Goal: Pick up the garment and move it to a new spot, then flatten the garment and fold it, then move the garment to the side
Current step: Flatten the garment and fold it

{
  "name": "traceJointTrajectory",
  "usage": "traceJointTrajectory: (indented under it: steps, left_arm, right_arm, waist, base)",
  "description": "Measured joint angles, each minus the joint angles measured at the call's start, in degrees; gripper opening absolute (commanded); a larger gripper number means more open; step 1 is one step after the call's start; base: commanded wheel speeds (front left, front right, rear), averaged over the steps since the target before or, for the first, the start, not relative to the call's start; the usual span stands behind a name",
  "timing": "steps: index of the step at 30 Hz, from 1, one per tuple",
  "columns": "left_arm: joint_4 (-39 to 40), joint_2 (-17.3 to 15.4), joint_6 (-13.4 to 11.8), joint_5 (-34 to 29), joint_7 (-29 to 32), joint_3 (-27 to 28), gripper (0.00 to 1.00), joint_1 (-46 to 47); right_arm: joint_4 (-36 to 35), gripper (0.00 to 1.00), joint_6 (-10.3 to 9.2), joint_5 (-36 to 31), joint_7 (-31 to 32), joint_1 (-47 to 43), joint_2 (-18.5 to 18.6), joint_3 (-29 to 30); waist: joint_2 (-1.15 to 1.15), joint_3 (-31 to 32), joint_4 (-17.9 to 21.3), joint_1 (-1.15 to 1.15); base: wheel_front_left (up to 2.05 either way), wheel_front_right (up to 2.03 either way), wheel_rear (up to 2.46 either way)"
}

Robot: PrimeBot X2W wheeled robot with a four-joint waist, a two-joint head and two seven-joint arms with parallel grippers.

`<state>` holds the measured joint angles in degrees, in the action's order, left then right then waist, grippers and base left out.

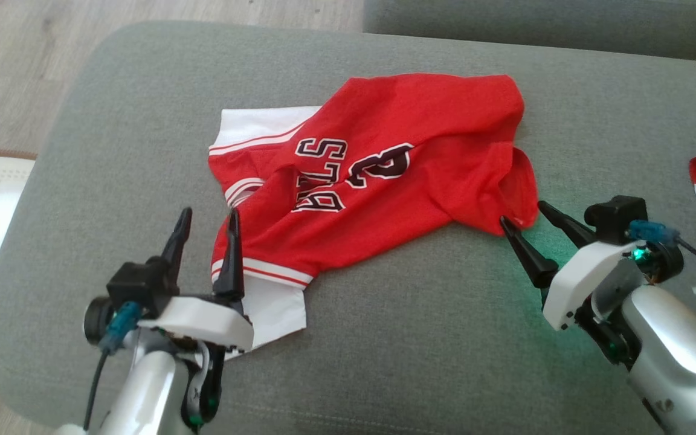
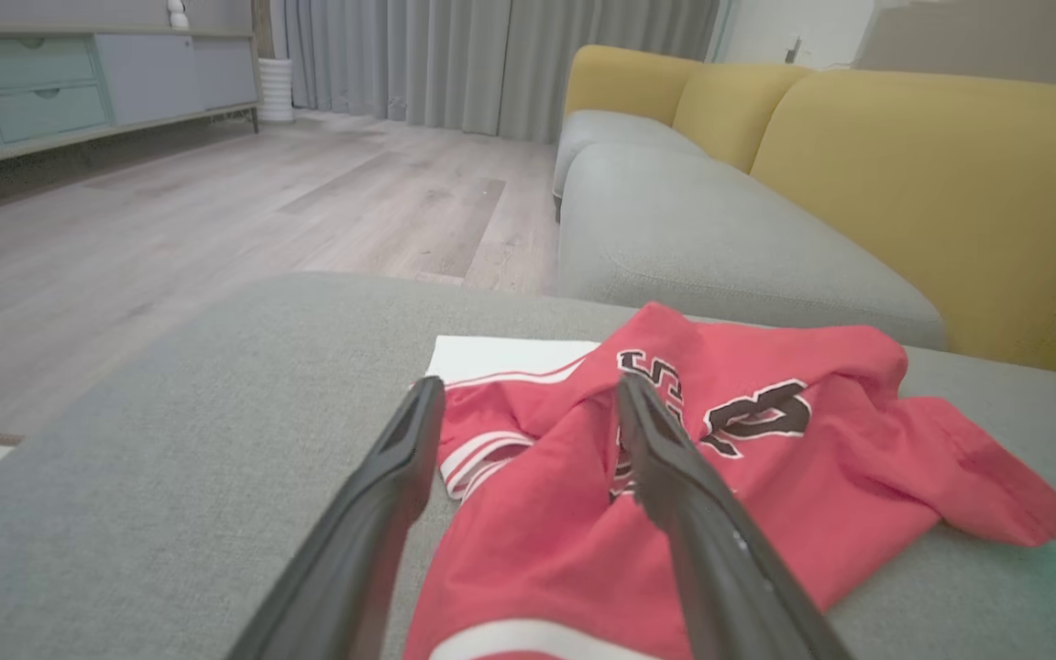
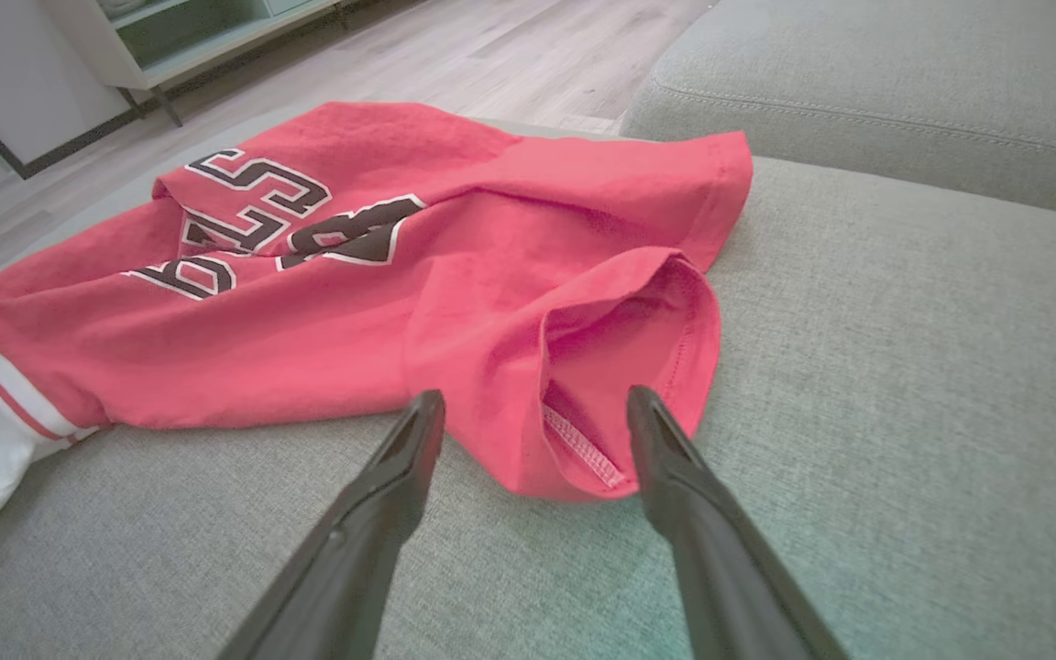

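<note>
Red jersey, black lettering edged in white, with plain white panels and thin red-and-white stripes along the trim. The cushion is a flat grey with a fine woven fleck. The backrest comes up mustard yellow, and the floor shows pale grey-brown wood grain.

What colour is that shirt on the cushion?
The garment is red with white striped trim and black lettering; clearest in head view.

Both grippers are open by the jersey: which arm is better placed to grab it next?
Right, probably: the right gripper brackets the loose bottom hem corner of the jersey at its fingertips. The left gripper, also open, straddles the trimmed edge with one finger over bunched fabric.
</note>
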<state>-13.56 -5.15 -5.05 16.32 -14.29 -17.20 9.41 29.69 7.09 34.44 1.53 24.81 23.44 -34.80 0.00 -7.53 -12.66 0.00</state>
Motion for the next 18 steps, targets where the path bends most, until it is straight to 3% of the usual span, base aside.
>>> traceJointTrajectory:
  steps: [10, 11, 12, 13, 14, 15, 18]
  left_arm:
    - [2.34, 1.87, 1.55, -3.22, -0.01, 2.79, 1.0, -2.15]
    - [2.27, 1.88, 1.59, -3.23, -0.01, 2.92, 1.0, -2.26]
    - [2.27, 1.91, 1.78, -3.43, -0.01, 3.08, 1.0, -2.24]
    - [2.26, 1.94, 2.04, -3.75, -0.01, 3.12, 1.0, -2.24]
    - [2.26, 1.98, 2.09, -3.88, -0.01, 3.13, 1.0, -2.24]
    - [2.26, 2.02, 2.11, -4.11, -0.01, 3.15, 1.0, -2.24]
    - [2.24, 2.16, 2.56, -4.19, -0.01, 3.2, 1.0, -2.22]
  right_arm:
    - [5.56, 1.0, 0.0, 2.75, -0.35, 2.43, 0.38, -3.93]
    - [5.98, 0.85, 0.0, 2.97, -0.55, 2.69, 0.38, -4.23]
    - [6.21, 0.5, 0.0, 3.26, -0.56, 2.94, 0.38, -4.48]
    - [6.33, 0.38, 0.0, 3.58, -0.59, 3.13, 0.38, -4.83]
    - [6.48, 0.11, 0.0, 3.85, -0.62, 3.31, 0.38, -5.3]
    - [6.76, 0.0, 0.0, 3.93, -0.82, 3.52, 0.38, -5.66]
    - [7.46, 0.0, 0.0, 4.37, -1.66, 4.54, 0.43, -6.5]
  waist:
    - [0.0, -0.08, -1.13, 0.0]
    - [0.0, -0.11, -1.15, 0.0]
    - [0.0, -0.16, -1.16, 0.0]
    - [0.0, -0.24, -1.17, 0.0]
    - [0.0, -0.35, -1.17, 0.0]
    - [0.0, -0.49, -1.19, 0.0]
    - [0.0, -0.97, -1.26, 0.0]
  base:
    - [0.0, 0.0, 0.0]
    - [0.0, 0.0, 0.0]
    - [0.0, 0.0, 0.0]
    - [0.0, 0.0, 0.0]
    - [0.0, 0.0, 0.0]
    - [0.0, 0.0, 0.0]
    - [0.0, 0.0, 0.0]
